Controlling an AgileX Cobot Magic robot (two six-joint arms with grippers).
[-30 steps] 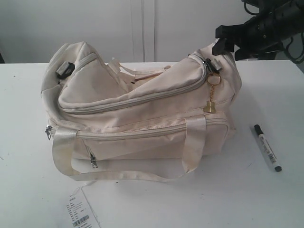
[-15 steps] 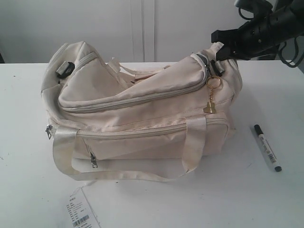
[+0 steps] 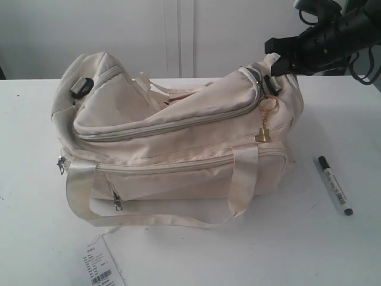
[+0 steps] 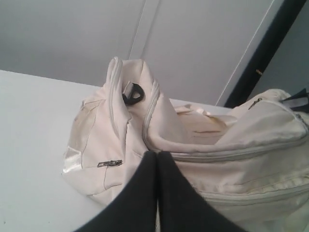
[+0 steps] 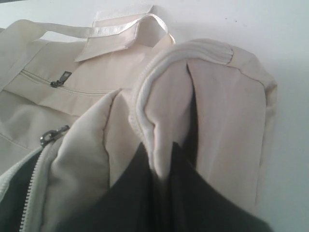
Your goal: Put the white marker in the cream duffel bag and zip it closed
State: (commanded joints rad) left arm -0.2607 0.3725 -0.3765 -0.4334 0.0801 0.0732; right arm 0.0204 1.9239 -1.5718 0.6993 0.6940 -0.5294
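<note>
White tabletop (image 3: 333, 250) stretched across the scene, with a pale panelled wall (image 3: 119, 30) behind it. On the table sat the cream duffel bag (image 3: 178, 143), its long side facing the exterior camera and its top sagging in the middle. In the right wrist view a stretch of zip teeth stood parted over dark lining (image 5: 12, 193).

From the upper right of the exterior view the black right arm reached down to the bag's right end. The right gripper (image 3: 278, 56) was pinching a fold of the cream fabric there; in the right wrist view that fold rose between the two dark fingers (image 5: 130, 193), gripped from both sides. The left gripper (image 4: 157, 157) showed only in its own wrist view, its two black fingers pressed flat together with nothing between them, hanging near the bag's other end without touching it.

A webbing handle (image 3: 77, 196) looped down the bag's front onto the table. A white paper tag (image 3: 100, 268) lay at the near edge, left of centre. The white marker (image 3: 334, 185) lay flat on the table to the right of the bag, apart from it, black cap pointing away from the camera. A gold charm (image 3: 264, 134) dangled from a ring at the bag's right end, and a grey zip pull (image 3: 118, 204) hung on the front pocket.
</note>
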